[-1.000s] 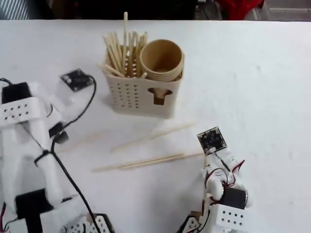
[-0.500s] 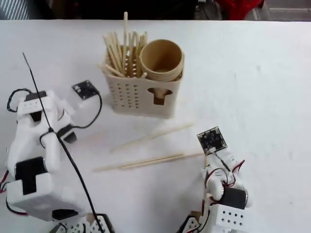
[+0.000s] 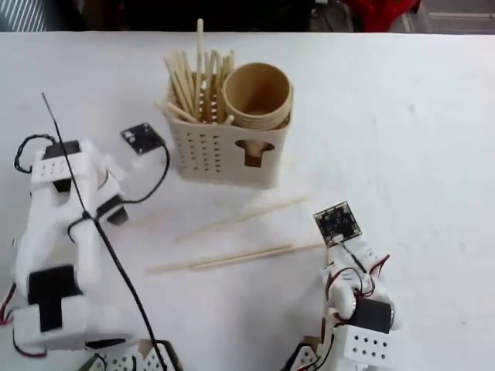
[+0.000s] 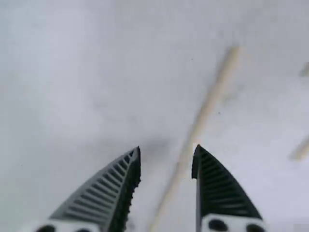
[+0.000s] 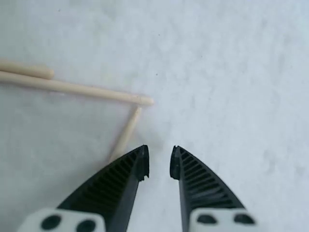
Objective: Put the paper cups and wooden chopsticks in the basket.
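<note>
White table (image 3: pixel 402 116) | basket (image 3: pixel 224 158) upper centre holds paper cups (image 3: pixel 257 94), chopsticks (image 3: pixel 189 81) | loose chopsticks (image 3: pixel 242 218) lower centre | left gripper (image 4: pixel 165 166) jaws parted over one | right gripper (image 5: pixel 159 162) jaws slightly apart, empty

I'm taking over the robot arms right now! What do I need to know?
Left gripper: open, low over the table, with a loose chopstick lying between its fingers, not gripped.
Right gripper: slightly open, empty, close to the ends of other loose sticks.
Done: the paper cups and a bundle of chopsticks stand in the basket.
Left to do: pick up the sticks lying on the table in front of the basket.
</note>
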Action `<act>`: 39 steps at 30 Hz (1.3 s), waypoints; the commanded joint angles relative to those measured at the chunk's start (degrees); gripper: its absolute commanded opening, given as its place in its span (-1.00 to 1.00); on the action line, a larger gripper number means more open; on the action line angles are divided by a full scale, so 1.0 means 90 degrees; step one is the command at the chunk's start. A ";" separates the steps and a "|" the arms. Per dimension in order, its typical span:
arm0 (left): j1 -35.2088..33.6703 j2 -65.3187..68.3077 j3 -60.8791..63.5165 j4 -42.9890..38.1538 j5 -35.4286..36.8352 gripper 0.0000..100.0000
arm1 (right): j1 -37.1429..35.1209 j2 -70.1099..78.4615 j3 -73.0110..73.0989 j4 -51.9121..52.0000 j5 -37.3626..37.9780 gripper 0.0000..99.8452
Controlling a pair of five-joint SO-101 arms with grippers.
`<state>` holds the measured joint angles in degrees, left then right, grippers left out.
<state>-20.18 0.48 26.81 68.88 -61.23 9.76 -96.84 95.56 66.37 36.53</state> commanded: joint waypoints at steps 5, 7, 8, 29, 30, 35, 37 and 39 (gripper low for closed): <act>0.0425 -0.1226 0.1045 -0.0371 -0.0234 -0.62 | -0.0005 -0.0044 -0.0020 -0.0015 0.0049 -0.82; 0.0347 -0.1060 0.1319 -0.1016 -0.0234 -0.62 | -0.0005 -0.0044 -0.0020 -0.0015 0.0049 -0.82; 0.0317 -0.0933 0.1397 -0.1280 -0.0234 -0.62 | -0.0005 -0.0044 -0.0020 -0.0015 0.0049 -0.82; 0.0210 0.0269 -0.0830 0.0332 -0.0020 -0.72 | -0.0015 -0.0044 -0.0020 -0.0015 0.0049 -0.83; 0.0269 0.0142 -0.0801 0.0596 -0.0137 -0.72 | -0.0015 -0.0044 -0.0020 -0.0015 0.0049 -0.83; 0.0376 -0.0132 -0.0127 0.0733 -0.0264 -0.72 | -0.0015 -0.0044 -0.0020 -0.0015 0.0049 -0.82; 0.0454 -0.0171 0.0244 0.0733 -0.0488 -0.72 | -0.0015 -0.0044 -0.0020 -0.0015 0.0049 -0.82; 0.0542 -0.0161 0.0567 0.0508 -0.0557 -0.72 | -0.0015 -0.0044 -0.0020 -0.0015 0.0049 -0.82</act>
<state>-17.19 1.45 27.87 74.95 -64.22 9.76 -96.84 95.56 66.37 36.53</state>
